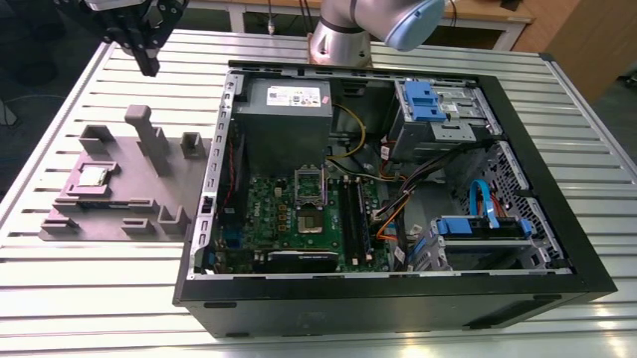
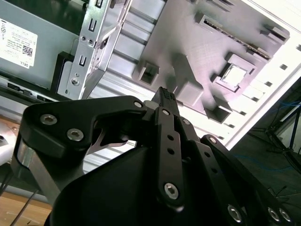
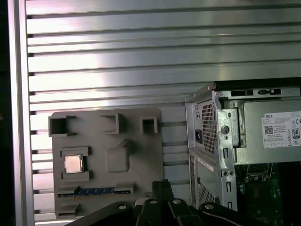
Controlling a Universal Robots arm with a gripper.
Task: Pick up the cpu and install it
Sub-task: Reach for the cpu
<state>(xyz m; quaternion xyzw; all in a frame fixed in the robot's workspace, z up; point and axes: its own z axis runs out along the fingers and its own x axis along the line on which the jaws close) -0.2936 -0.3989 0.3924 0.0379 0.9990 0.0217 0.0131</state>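
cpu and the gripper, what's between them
In the exterior view, bare table slats and the tray's upright blocks lie between the gripper and the cpu.

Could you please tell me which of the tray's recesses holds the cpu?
The square recess on the side of the tray away from the computer case: the cpu lies in it; the three open-fronted pockets look empty.

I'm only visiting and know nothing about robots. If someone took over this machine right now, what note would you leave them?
Gripper: shut, empty, hovering above the table, apart from the tray.
Cpu: lying flat in its recess in the grey tray, on the exterior view's left of the open computer case.
Done: nothing visible; the cpu is untouched.
Left: picking it up and seating it in the motherboard socket.
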